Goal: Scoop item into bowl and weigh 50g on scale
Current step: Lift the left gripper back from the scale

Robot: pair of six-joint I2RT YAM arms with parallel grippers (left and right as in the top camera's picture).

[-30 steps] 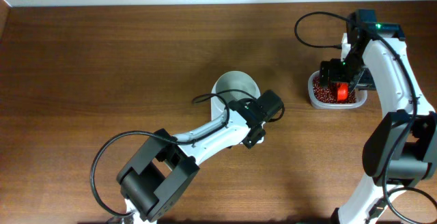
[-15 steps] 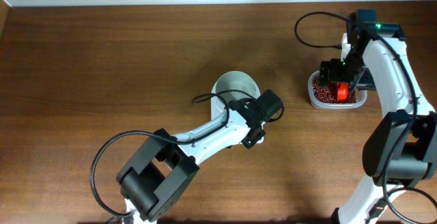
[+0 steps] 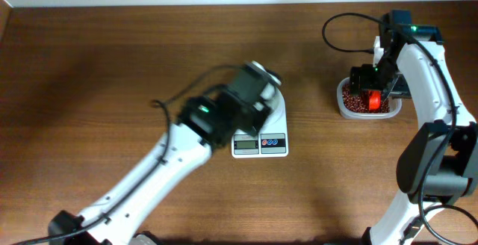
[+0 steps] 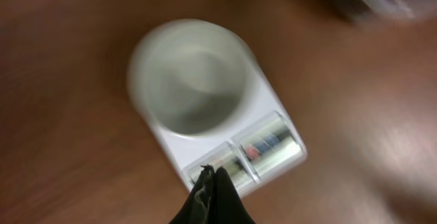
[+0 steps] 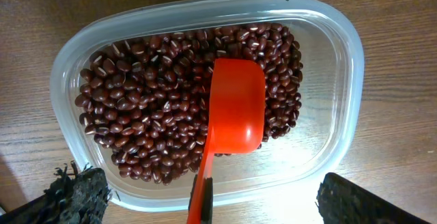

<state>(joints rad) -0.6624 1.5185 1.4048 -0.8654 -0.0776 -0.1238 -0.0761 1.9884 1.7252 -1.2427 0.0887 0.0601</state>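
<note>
From above, the left arm hangs over the scale. Far to the right, a clear tub holds the beans.

The left wrist view is blurry. The white bowl sits empty on the scale. The left gripper is pinched together above the scale's front edge.

In the right wrist view, a red scoop lies on the beans. The right gripper stands wide apart around its handle, not touching it.

light: falling evenly, soft | overhead: left arm blurring | left wrist: bowl and scale smearing | right wrist: beans showing sharp
</note>
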